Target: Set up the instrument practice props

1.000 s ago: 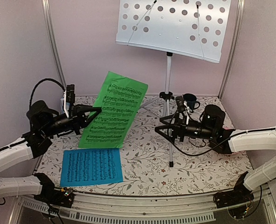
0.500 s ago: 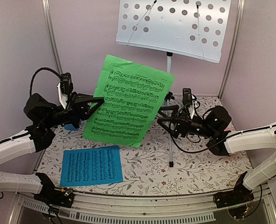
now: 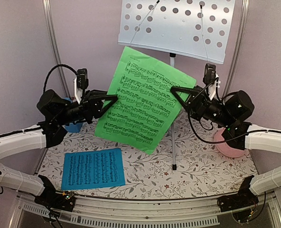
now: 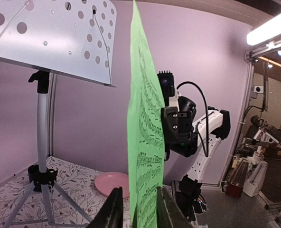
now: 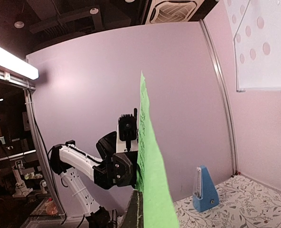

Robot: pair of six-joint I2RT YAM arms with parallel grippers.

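Note:
A green sheet (image 3: 143,102) of printed music hangs upright in the air just below the perforated desk (image 3: 178,26) of the music stand. My right gripper (image 3: 173,89) is shut on its right edge; in the right wrist view one dark finger (image 5: 135,209) presses the paper and the other is hidden behind it. My left gripper (image 3: 115,98) is at the left edge, jaws parted, with the sheet (image 4: 143,142) standing between the fingers (image 4: 114,209). A blue sheet (image 3: 94,167) lies flat at the front left. The blue metronome (image 5: 205,190) stands at the back left.
The stand's silver pole (image 3: 173,137) and tripod legs rise behind the green sheet. A pink plate (image 3: 228,145) lies at the right, under my right arm. Frame posts and pink walls close the back and sides.
Both arms have risen, and my left has carried the green sheet up towards the stand's desk. My right gripper has shut on the sheet's right edge. My left jaws have parted.

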